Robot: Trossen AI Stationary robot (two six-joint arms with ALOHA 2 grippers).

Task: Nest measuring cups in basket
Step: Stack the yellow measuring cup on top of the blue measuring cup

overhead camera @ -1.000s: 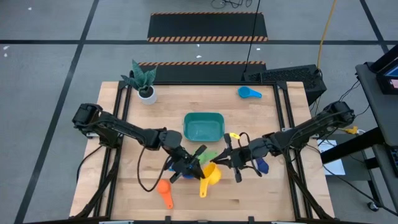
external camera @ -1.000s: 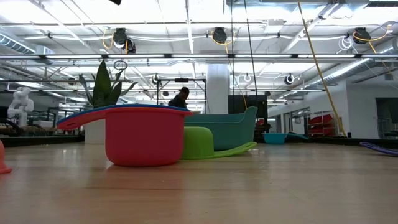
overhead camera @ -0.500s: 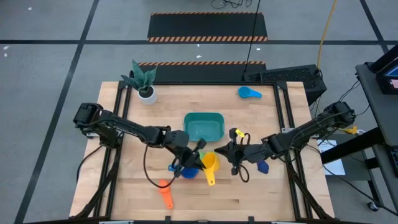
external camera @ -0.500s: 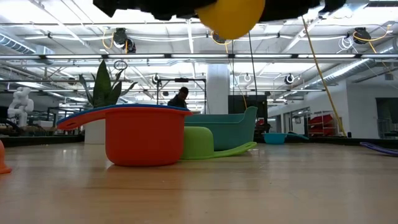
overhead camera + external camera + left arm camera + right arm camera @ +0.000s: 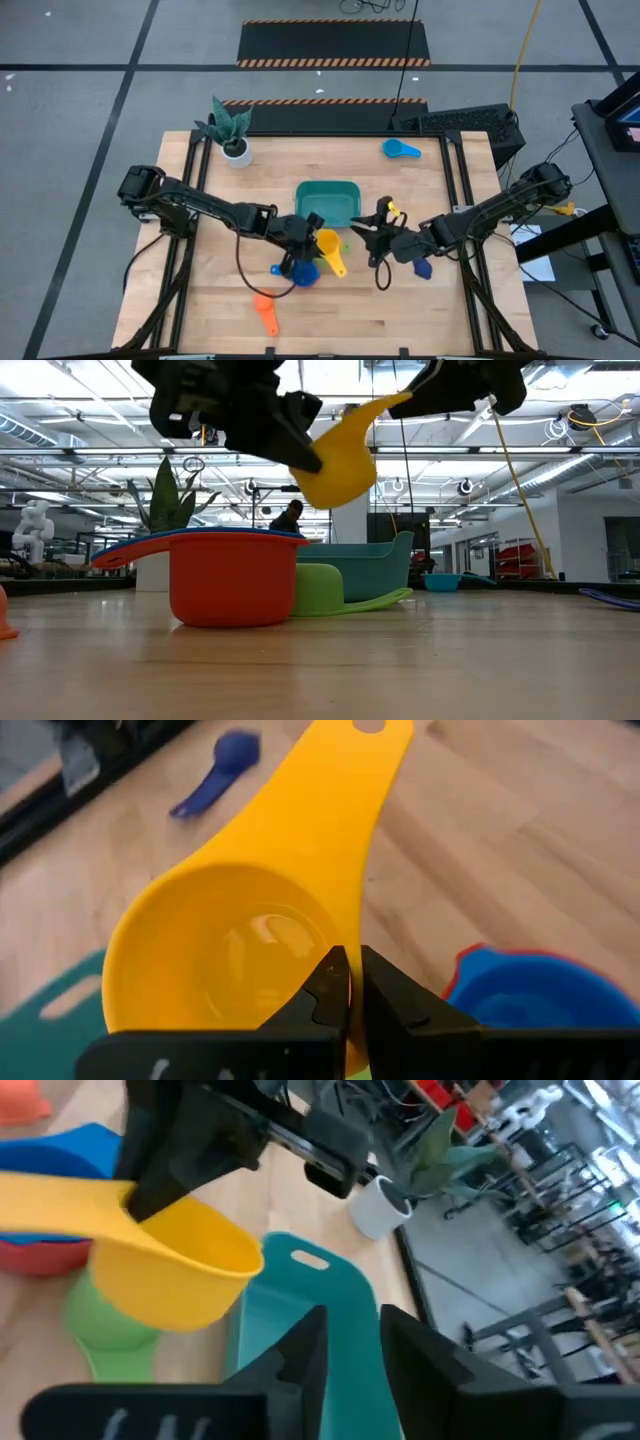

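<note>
Yellow cup (image 5: 328, 245), teal basket (image 5: 327, 203)

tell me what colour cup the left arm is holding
Yellow cup, clearest in the left wrist view.

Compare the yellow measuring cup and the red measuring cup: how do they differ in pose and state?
The yellow measuring cup hangs tilted in the air, held by the left pincer; the red measuring cup stands upright on the table, unheld. The red one holds a blue cup; the yellow is empty. Both have flat handles.

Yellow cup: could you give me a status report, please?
Left gripper shut on yellow cup, airborne. Right gripper open, clear of it. Basket empty, unobstructed.
</note>
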